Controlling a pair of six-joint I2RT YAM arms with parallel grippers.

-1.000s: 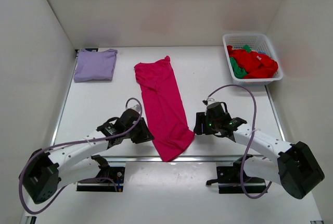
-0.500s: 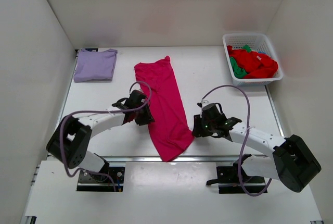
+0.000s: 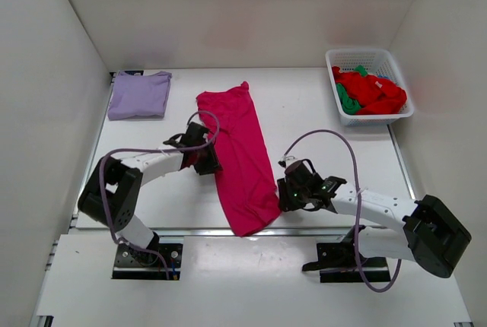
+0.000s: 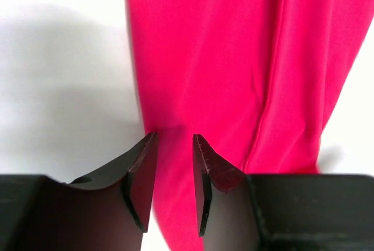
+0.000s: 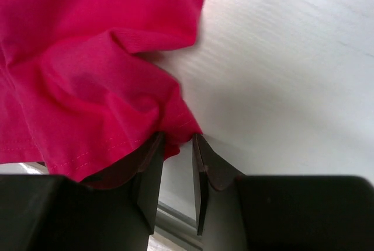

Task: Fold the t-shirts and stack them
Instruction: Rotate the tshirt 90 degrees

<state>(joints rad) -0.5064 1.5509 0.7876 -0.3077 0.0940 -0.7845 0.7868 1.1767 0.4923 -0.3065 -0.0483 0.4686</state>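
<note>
Lying lengthwise on the white bench [image 3: 304,106], the long magenta-pink cloth t-shirt [image 3: 240,144] stretches between the two arms. The left pincer [image 3: 207,161] sits at the shirt's left edge, about halfway along it; in the wrist view its jaws stand narrowly apart, with flat pink cloth showing in the gap and bare bench to the left of it. The right pincer [image 3: 280,194] is at the shirt's near right corner, and its jaws are drawn close on the bunched, wrinkled hem, which pokes in between the fingertips [image 5: 153,146]. Well beyond the left pincer, at the far left corner, rests a folded pale lavender cloth t-shirt [image 3: 139,95]. Far beyond the right pincer, a white plastic lattice basket [image 3: 361,51] holds crumpled red and green cloth shirts [image 3: 373,91]
</note>
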